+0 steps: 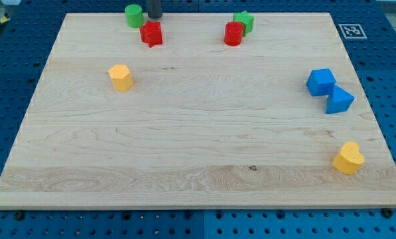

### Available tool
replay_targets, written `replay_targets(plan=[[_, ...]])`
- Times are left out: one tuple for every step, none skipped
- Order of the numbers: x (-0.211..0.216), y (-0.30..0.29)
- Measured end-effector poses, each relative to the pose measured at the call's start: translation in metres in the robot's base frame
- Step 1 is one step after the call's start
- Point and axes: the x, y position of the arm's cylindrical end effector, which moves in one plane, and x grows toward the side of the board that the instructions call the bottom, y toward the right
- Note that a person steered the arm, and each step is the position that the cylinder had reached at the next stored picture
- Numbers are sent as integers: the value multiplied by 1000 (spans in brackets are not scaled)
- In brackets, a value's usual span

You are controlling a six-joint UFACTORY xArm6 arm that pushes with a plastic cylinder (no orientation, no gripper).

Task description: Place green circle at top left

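While my tip rests just right of the green circle at the frame's top edge, a careless shove could tip it off the board.
The rod has nothing to spread or pinch; the red block crowds below, and bare wood lies leftward toward the corner.

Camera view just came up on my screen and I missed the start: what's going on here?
My tip is at the board's top edge, just to the view's right of the green circle and above a red block. The circle sits near the top, left of centre, not yet in the corner. The other blocks lie apart, untouched.
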Motion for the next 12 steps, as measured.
replay_targets(plan=[[4, -29], [11, -61], [14, -47], [35, -40], [43, -70], [44, -94], [51, -91], [79, -105], [76, -137], [56, -137], [45, -134], [38, -134]])
